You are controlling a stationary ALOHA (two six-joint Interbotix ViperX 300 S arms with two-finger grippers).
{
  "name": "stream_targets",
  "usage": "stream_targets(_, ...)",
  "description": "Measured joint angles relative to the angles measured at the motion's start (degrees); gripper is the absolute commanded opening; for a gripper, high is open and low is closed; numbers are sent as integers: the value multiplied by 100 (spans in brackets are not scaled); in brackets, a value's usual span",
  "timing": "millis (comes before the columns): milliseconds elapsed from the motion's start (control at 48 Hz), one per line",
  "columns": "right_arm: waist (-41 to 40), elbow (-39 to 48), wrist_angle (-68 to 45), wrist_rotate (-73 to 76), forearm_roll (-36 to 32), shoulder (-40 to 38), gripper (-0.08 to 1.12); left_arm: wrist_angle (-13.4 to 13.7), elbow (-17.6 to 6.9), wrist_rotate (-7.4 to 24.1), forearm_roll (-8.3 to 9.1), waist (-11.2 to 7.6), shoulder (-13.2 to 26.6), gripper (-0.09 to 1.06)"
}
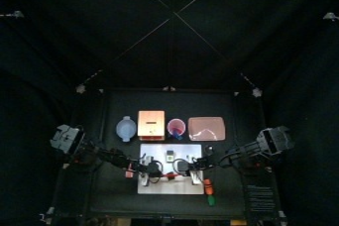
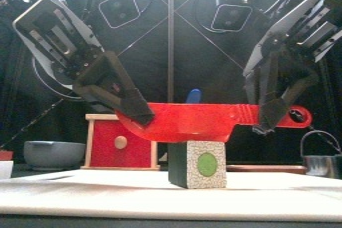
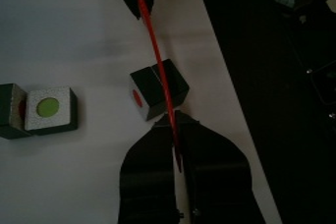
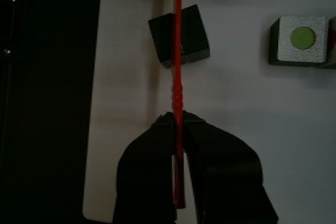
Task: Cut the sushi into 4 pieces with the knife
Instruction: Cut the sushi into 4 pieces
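A red toy knife (image 2: 201, 119) lies level between my two grippers, directly over a dark green sushi block (image 2: 201, 164) with a white face and green dot. My left gripper (image 2: 134, 122) is shut on one end and my right gripper (image 2: 267, 122) on the other. In the left wrist view the knife (image 3: 160, 66) crosses that block (image 3: 160, 96), running out from the gripper (image 3: 175, 135). Another sushi piece (image 3: 42, 110) lies apart on the white board (image 3: 79, 31). The right wrist view shows the same block (image 4: 180, 33) under the knife (image 4: 175, 51), the gripper (image 4: 178, 120) and the separate piece (image 4: 302, 39).
Behind the board stand a blue-grey bowl (image 1: 126, 129), a wooden box (image 1: 153, 126) with a red drawer front (image 2: 118, 142), a red cup (image 1: 176, 127) with a blue knife (image 2: 194, 96), and a pink tray (image 1: 207, 127). A small metal pot (image 2: 321, 154) stands at the right.
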Motion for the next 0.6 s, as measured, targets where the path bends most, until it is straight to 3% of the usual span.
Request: stream_targets(604, -272, -70, 88, 0, -501, 44, 13, 18, 0, 0, -35, 53, 158, 24)
